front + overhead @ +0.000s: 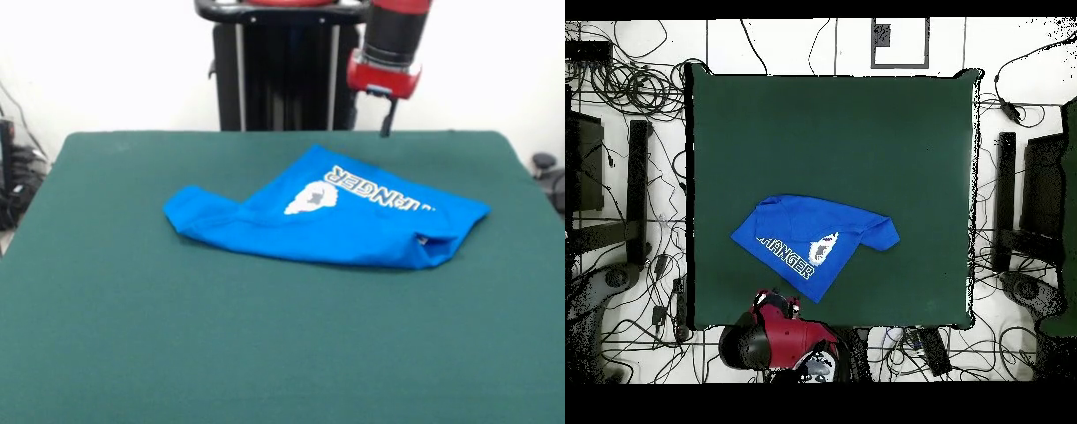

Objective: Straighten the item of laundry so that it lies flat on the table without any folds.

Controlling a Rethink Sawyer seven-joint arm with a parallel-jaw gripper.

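Progress: early, by my judgement. The shirt lies folded over itself in a rough wedge, so only part of it is flat yet.
Done: little that shows; part of the print faces up, with the letters "ANGER" and part of a white pixel shape readable.
Left: open the fold, draw out the bunched end and the tucked corner, and spread the whole shirt in one layer.
Shirt place: on the bench, toward the robot's side of it; in the overhead view it sits in the lower middle of the green surface, near the edge by the arm.
Shirt shape: a broad flat panel at one end tapering to a rumpled, rounded lump at the other; one corner curls under and shows a dark opening, perhaps a sleeve or hem.
Shirt material: bright blue soft knit, limp, holding soft creases, not sharp ones; the print is white with dark outlines.
Bench surface: dark green, matte, felt-like cloth, likely to drag a little on fabric pulled across it.
Gripper: hangs above the bench's far edge, behind the shirt, apart from it and holding nothing.
Fingers: released, not clenched.
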